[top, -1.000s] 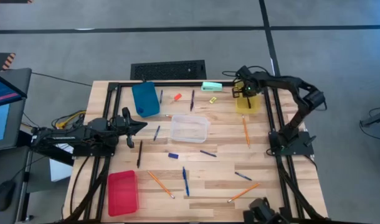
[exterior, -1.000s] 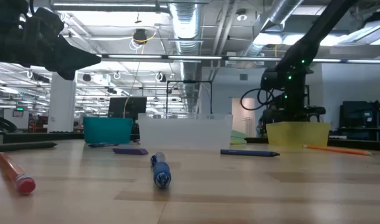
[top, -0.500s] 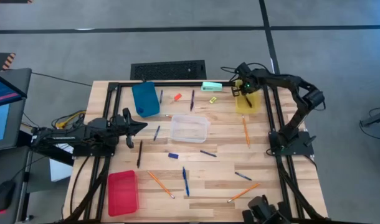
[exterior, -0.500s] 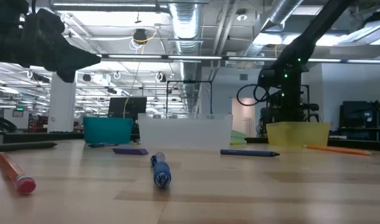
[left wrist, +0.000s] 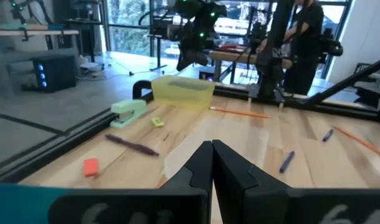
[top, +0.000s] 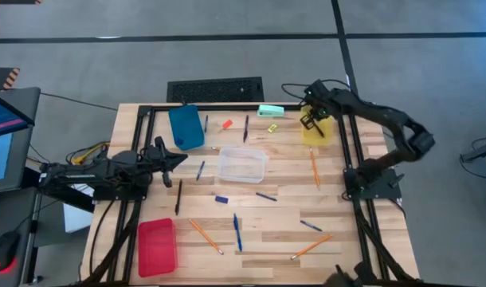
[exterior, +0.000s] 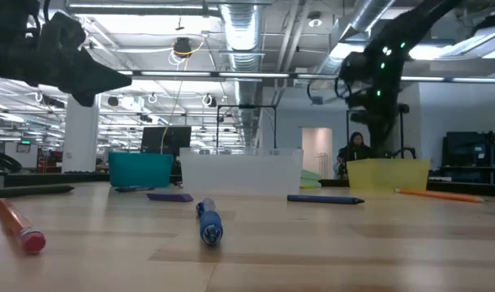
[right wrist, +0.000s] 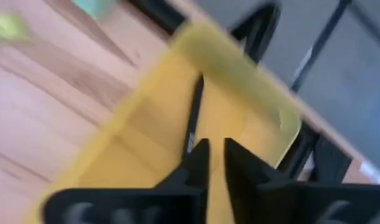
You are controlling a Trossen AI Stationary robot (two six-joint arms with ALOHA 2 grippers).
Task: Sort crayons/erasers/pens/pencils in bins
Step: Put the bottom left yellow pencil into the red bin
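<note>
Hovering above the yellow bin (top: 317,130), my right gripper (top: 310,119) shows its fingers nearly together with nothing between them; I judge the dark pen (right wrist: 193,118) lying inside the bin to be its delivery. My left gripper (top: 182,159) waits shut and empty over the table's left side, clear of the blue bin (top: 186,127).

Robotics lab: exposed ceiling ducts (exterior: 241,32), framed wooden workbench (top: 267,219), more rigs behind.
</note>
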